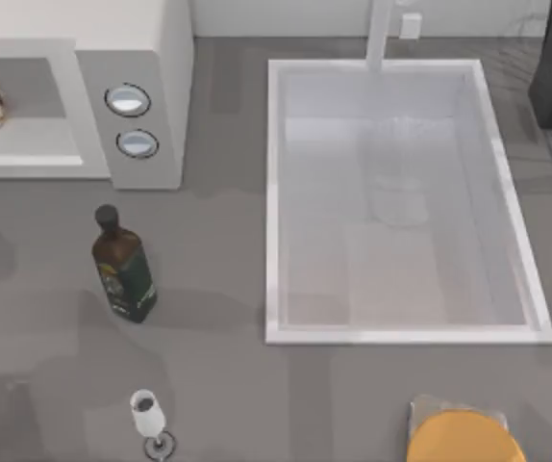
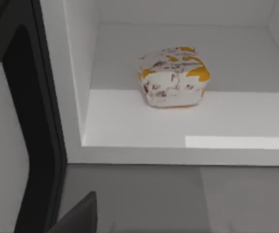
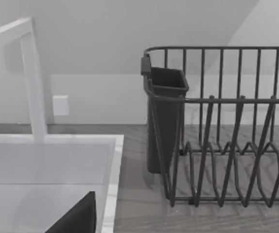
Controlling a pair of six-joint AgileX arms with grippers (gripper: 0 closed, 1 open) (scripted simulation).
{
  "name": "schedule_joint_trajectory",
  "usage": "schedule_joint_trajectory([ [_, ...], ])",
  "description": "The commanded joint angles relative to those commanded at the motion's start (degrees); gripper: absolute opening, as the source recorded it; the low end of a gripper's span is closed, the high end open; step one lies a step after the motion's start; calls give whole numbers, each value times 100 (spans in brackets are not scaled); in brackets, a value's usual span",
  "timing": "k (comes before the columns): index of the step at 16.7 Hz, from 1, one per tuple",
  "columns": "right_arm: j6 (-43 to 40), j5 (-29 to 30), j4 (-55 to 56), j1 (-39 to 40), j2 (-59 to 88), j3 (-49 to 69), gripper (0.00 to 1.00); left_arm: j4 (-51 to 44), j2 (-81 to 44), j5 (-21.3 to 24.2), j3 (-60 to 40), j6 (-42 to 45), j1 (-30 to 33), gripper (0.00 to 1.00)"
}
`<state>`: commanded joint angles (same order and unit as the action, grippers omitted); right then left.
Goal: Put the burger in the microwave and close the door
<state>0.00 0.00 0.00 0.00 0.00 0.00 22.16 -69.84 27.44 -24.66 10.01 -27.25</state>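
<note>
The burger is seen resting inside the open cavity of the microwave, on the white floor of the chamber and set back from the front lip; in the top view it sits at the far left edge of the frame, within the appliance at the back left corner of the counter. The placing step is judged to be done, and the closing of the door is judged to be what remains.

The door is seen edge-on in the left wrist view, swung open beside the cavity. A dark wedge at the lower edge of each wrist view is taken to belong to that arm's own claw (too little of either is shown), so it cannot be told whether either claw is apart or together.

Several risks are judged from here. The door could be pushed off its line if it is met near the hinge rather than the free edge, and left ajar. The burger is well back from the lip, so a jam against it is thought unlikely. The bottle, standing in front of the microwave, could be toppled by a wide sweep; the wine glass nearer the front edge is less exposed.

Counted: one burger, one microwave with two knobs, one bottle, one glass, one sink, one dish rack, one orange disc.
</note>
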Motion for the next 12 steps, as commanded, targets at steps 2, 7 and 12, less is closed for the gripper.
schedule_joint_trajectory([
  [2,0,0,0,0,0,0,100,-671,322,4,-253,-38,1,100],
  [7,0,0,0,0,0,0,100,-1331,866,2,-760,-21,2,100],
  [12,0,0,0,0,0,0,100,-1334,914,-30,-706,-33,58,100],
])
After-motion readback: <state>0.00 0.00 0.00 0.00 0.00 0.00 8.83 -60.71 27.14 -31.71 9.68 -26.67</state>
